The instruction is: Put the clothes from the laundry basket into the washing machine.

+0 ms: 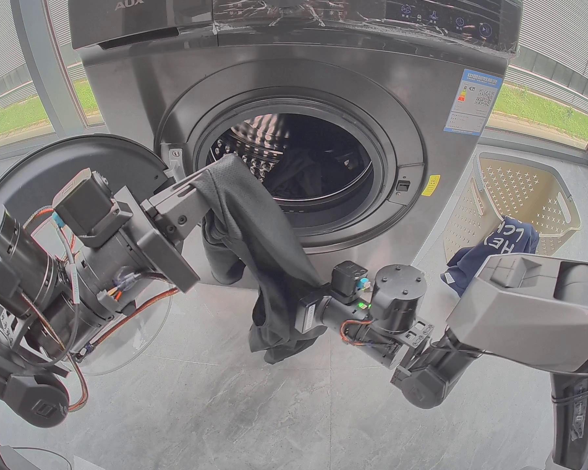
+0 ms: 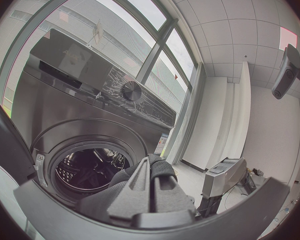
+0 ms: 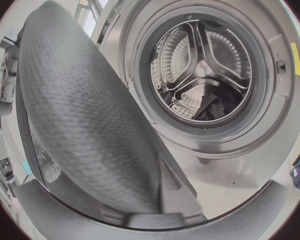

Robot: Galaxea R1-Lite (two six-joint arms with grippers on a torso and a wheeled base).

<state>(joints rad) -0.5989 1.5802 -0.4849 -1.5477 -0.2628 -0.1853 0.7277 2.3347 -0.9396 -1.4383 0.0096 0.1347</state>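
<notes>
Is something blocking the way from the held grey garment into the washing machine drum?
Nothing visible does: the door stands open at the left, and the drum opening just behind the grey garment is free.

Pale lettering is showing on the dark drawer front (image 1: pixel 129 2) at the top left of the grey front-loading washing machine (image 1: pixel 137 93). A blue-and-white rating label (image 1: pixel 473 102) with coloured bars and a square code is sitting on its upper right front, its print too small to make out. A small yellow sticker (image 1: pixel 430 185) is sitting right of the door opening. White block letters, partly folded away, are showing on the navy garment (image 1: pixel 496 246) hanging from the beige plastic laundry basket (image 1: pixel 529 190).
</notes>
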